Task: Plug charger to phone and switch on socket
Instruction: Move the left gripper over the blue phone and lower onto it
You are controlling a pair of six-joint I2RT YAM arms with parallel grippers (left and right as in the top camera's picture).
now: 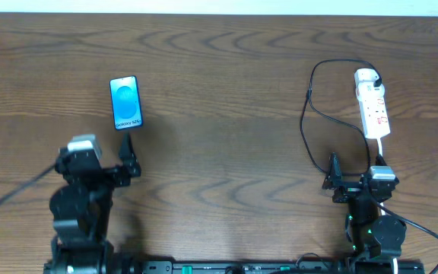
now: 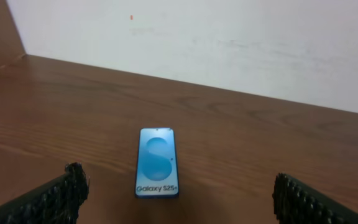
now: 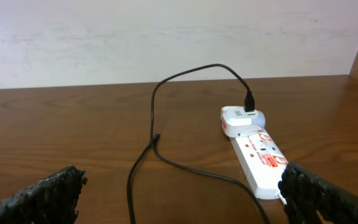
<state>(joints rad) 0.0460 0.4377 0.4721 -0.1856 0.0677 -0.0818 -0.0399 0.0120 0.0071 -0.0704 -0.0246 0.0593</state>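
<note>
Left end effector [image 2: 179,180], right end effector [image 3: 180,175] both wide, empty; brown wood-grain table [image 1: 226,99]; white wall [image 2: 229,43] behind

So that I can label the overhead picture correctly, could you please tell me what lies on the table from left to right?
phone → black charger cable → white power strip
</note>
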